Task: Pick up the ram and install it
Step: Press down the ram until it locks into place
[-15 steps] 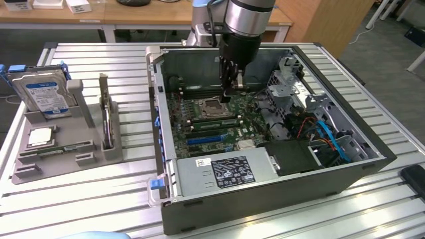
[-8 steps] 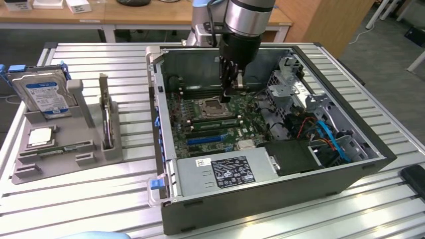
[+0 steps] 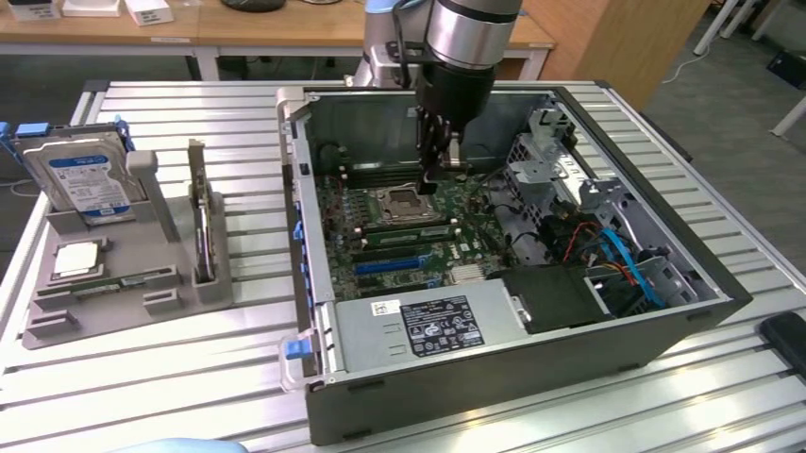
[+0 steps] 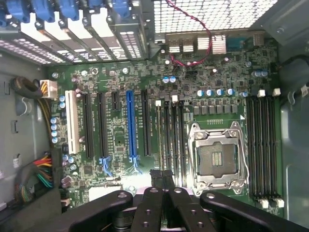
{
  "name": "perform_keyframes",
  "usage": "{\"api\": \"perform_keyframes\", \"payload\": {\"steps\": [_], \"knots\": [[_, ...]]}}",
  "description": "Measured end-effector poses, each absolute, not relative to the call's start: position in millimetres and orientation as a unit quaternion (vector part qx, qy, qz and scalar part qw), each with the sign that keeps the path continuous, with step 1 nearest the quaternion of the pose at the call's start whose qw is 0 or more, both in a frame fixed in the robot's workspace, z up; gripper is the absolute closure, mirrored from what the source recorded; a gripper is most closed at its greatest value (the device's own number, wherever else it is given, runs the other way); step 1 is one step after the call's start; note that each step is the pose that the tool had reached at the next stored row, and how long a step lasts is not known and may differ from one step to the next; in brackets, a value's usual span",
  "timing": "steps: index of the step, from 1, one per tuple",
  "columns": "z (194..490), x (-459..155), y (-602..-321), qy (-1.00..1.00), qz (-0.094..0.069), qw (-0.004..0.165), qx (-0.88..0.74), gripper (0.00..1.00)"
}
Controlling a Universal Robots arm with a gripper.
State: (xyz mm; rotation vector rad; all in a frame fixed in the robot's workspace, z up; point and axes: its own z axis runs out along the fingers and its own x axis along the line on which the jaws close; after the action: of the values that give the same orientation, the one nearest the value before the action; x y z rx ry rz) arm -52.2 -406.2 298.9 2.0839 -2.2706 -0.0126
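Clenched fingers (image 4: 161, 193) of the hand (image 3: 435, 175) are hovering inside the computer case (image 3: 504, 368), over memory slots (image 4: 171, 140) running lengthwise away, empty-handed.

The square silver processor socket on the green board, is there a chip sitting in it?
No, the square silver processor socket is bare, its dark middle showing.

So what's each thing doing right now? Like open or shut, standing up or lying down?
Computer case: side off, open.
Gripper: shut, down inside the case over the motherboard.
Processor socket: empty.
Ram: standing on its long edge in the grey holder.
Hard drive: standing up in the holder.
Expansion card: standing on edge in the holder.
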Motion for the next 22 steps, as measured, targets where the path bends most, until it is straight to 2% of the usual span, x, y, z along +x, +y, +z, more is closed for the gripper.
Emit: {"api": "perform_keyframes", "payload": {"steps": [22], "knots": [[298.9,-52.2,-406.3,-0.846,-0.009,0.029,0.533,0.90]]}}
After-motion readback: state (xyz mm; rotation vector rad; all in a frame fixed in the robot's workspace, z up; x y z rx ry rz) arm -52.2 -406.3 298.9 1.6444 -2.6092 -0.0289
